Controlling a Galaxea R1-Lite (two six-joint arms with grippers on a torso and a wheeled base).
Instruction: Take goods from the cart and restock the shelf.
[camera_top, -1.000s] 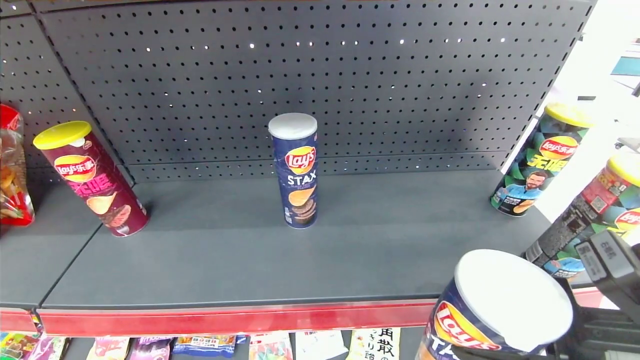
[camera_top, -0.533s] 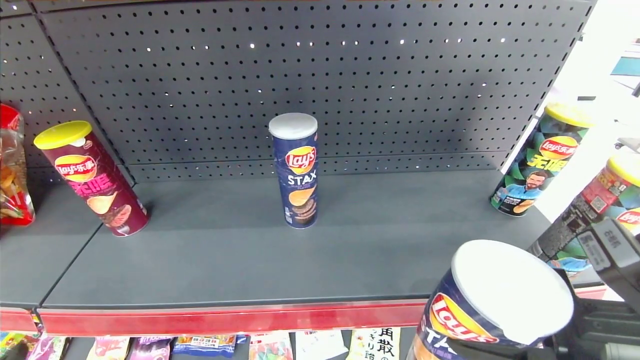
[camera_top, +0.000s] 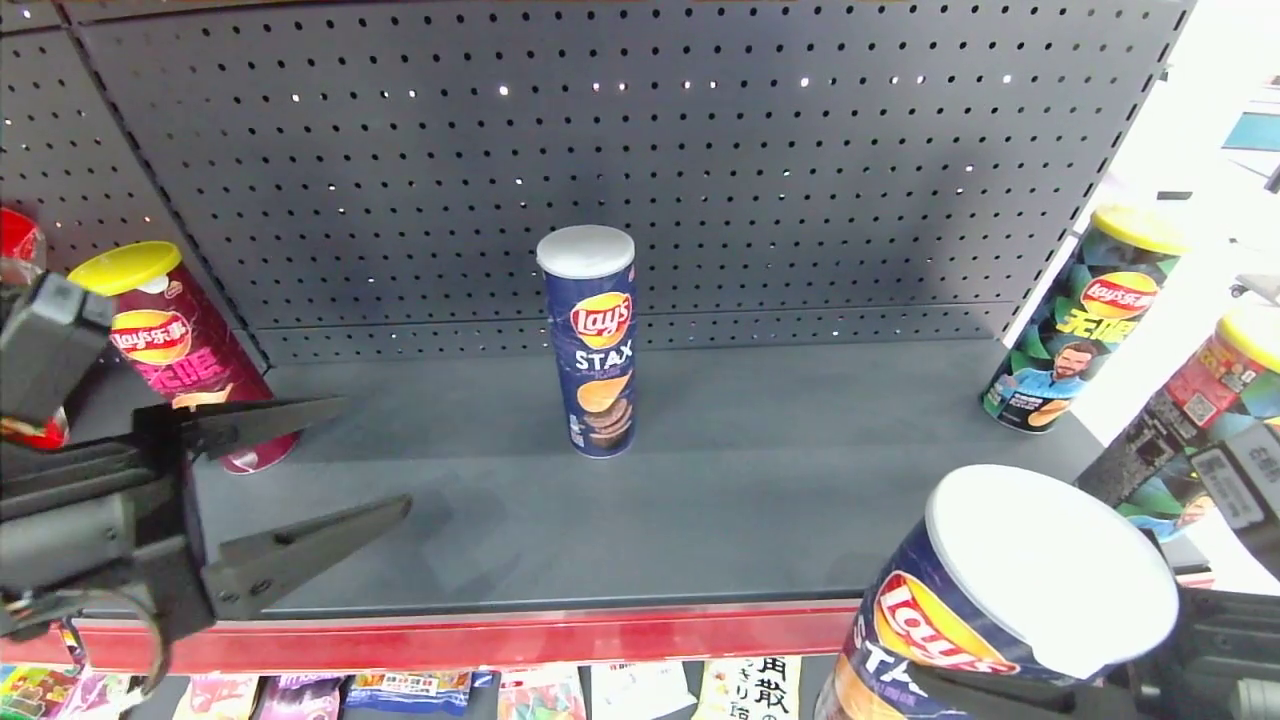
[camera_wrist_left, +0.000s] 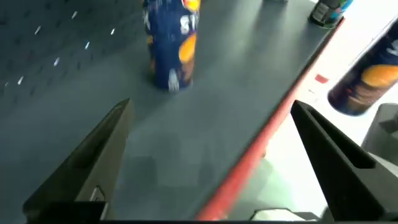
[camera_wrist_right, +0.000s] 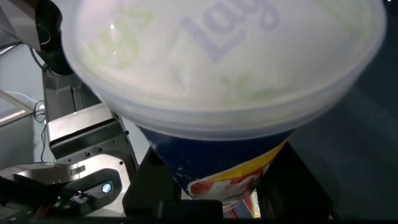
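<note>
Blue can (camera_top: 1000, 610), base cut off, gripped by right gripper (camera_wrist_right: 225, 204); left gripper (camera_top: 371, 456) gapes above shelf (camera_top: 750, 500).

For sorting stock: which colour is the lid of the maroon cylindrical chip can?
Yellow lid, clearest in the head view.

Dim, even light on the shelf (camera_top: 700, 480); white glare floods the right edge; pinpoints glow through the pegboard (camera_top: 600, 150); side cans (camera_top: 1085, 320) lean outward.
</note>
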